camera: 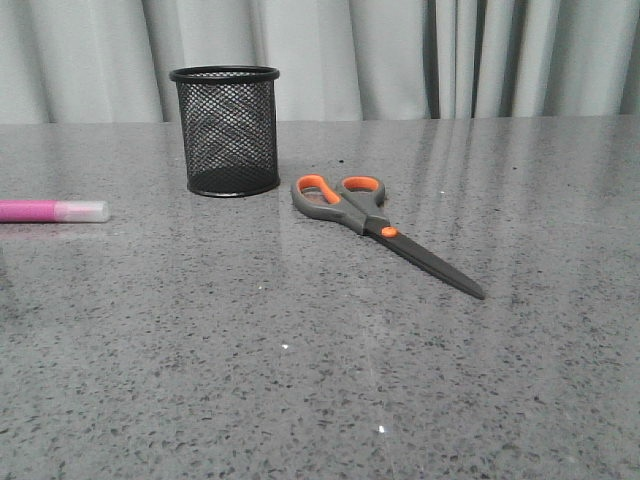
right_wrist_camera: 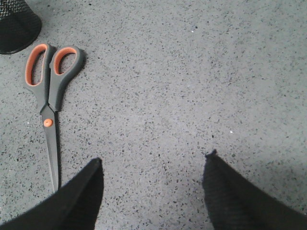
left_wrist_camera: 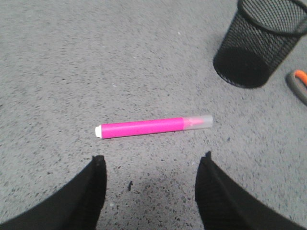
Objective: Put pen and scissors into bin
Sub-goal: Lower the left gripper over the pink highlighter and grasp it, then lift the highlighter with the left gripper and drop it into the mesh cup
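The pink pen lies flat at the table's left edge; in the left wrist view the pen lies crosswise just beyond my open, empty left gripper. The scissors lie closed right of the black mesh bin, handles toward the bin, blades pointing to the front right. In the right wrist view the scissors lie beside one finger of my open, empty right gripper, not between the fingers. The bin stands upright and also shows in the left wrist view. Neither gripper shows in the front view.
The grey speckled table stretches wide in front of the objects. Grey curtains hang behind the table's far edge. A corner of the bin shows in the right wrist view.
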`<state>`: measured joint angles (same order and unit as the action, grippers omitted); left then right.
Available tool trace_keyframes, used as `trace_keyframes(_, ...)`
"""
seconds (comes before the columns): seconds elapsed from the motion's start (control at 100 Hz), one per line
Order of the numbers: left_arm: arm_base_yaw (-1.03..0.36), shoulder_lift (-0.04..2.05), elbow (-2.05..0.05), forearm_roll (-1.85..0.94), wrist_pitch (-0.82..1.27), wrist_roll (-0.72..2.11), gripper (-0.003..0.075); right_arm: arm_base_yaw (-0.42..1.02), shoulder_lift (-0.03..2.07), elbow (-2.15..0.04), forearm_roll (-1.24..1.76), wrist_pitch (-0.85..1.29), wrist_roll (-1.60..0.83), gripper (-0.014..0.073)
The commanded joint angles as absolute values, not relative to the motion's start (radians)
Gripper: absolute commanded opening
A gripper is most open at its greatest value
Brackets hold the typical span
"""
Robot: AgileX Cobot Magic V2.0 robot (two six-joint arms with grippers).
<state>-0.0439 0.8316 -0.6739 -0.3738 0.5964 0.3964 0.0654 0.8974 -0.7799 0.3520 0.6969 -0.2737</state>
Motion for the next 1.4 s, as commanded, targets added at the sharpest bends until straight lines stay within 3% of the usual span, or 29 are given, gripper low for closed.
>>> trace_keyframes(0.0,-0.042,0.892,-0.754,-0.461,0.589,0.534,0.0382,0.069,0.896,-0.817,0.369,0.648,-0.289,0.0412)
trace_keyframes(0.54,-0.042,1.389,-1.142,-0.467,0.939,1.531,0.0377,0.069,0.896,-0.817,0.369,0.652,-0.295,0.0412)
trace_keyframes(0.93,-0.042,1.596,-1.259,-0.444,0.987,1.551,0.0377,0.069,0.896,-0.817,0.369,0.654,-0.295,0.0412)
trace_keyframes(1.389,-0.042,1.649,-1.259,-0.432,1.016,1.588,0.0369,0.069,0.897,-0.817,0.369,0.654,-0.295,0.0412)
